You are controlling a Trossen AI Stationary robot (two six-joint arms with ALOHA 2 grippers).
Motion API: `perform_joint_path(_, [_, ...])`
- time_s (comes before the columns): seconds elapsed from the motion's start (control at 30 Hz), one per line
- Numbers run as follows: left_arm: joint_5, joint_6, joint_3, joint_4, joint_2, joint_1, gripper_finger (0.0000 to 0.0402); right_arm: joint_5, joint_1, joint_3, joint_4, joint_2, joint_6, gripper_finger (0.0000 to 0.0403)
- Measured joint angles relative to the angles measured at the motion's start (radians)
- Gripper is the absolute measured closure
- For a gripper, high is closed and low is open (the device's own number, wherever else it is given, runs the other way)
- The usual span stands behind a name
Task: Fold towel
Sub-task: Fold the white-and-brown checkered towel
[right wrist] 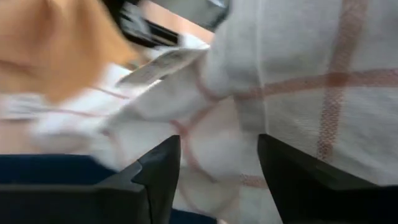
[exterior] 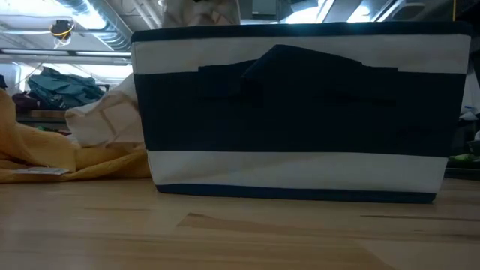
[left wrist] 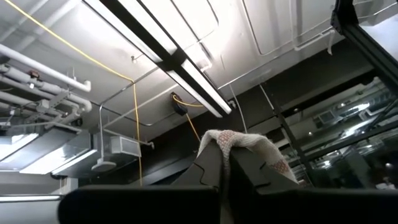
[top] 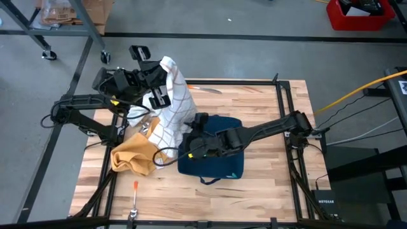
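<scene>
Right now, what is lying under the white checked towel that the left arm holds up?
The white checked towel hangs from the shut left gripper. Its lower part drapes over the yellow cloth beside the blue bin. Anything beneath those folds is hidden.

Two dark jointed arms, black cables, yellow markings.

We see the towel (top: 172,95), white with a thin orange-red grid, lifted by one corner at the table's far left and hanging in loose folds, its lower edge reaching the tabletop beside the blue bin.
</scene>
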Motion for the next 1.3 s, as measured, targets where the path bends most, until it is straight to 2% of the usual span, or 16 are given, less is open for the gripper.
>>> perform_joint_path(0.13, [0.0,-0.034,0.0,0.001,0.0,0.0,0.0401,0.144,0.0,0.0,0.005,0.011,-0.011,0.0203])
perform_joint_path(0.5, [0.0,-0.033,0.0,0.002,0.0,0.0,0.0401,0.332,-0.001,0.0,0.015,0.011,-0.011,0.024])
perform_joint_path(0.73, [0.0,-0.034,0.0,0.002,0.0,0.0,0.0401,0.427,-0.001,0.0,0.099,0.011,-0.016,0.0272])
perform_joint_path(1.07, [0.0,-0.026,0.0,0.002,0.0,0.001,0.0401,0.442,0.0,0.0,0.283,0.01,-0.206,0.0311])
perform_joint_path(1.17, [0.0,-0.026,0.0,0.0,-0.002,0.001,0.0401,0.501,0.008,0.0,0.308,0.005,-0.28,0.0333])
perform_joint_path(1.3, [0.0,-0.026,0.0,0.001,-0.018,0.001,0.0401,0.633,0.023,0.0,0.318,-0.016,-0.376,0.0386])
